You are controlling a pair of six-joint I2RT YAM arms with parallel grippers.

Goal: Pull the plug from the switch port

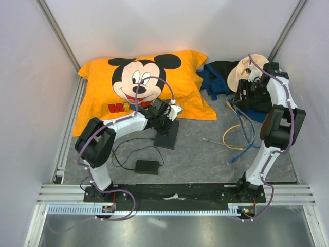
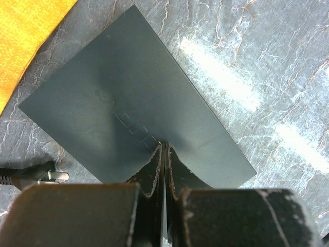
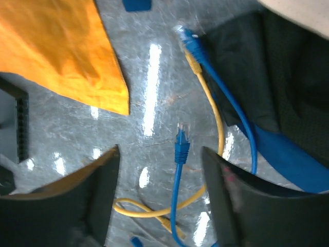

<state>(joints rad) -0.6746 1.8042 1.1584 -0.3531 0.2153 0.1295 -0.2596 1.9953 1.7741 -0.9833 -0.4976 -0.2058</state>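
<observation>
The switch [image 1: 167, 135] is a flat black box lying on the grey mat, just in front of the pillow. In the left wrist view it [image 2: 128, 103] fills the middle. My left gripper [image 1: 170, 111] [image 2: 164, 148] is shut with nothing between its fingers, and its tips rest on the switch's top. My right gripper [image 1: 248, 85] [image 3: 160, 152] is open and empty, held high at the back right. A blue cable plug [image 3: 181, 143] lies loose on the mat below it, apart from the switch. The switch's socket edge [image 3: 21, 128] shows at the far left.
An orange Mickey pillow [image 1: 139, 85] lies at the back left. Dark and blue cloth and a beige hat [image 1: 241, 72] sit at the back right. Loose yellow and blue cables [image 1: 239, 131] lie on the right. A black power brick [image 1: 146, 166] with a thin cord is near the front, and its two-pronged plug [image 2: 38, 176] lies beside the switch.
</observation>
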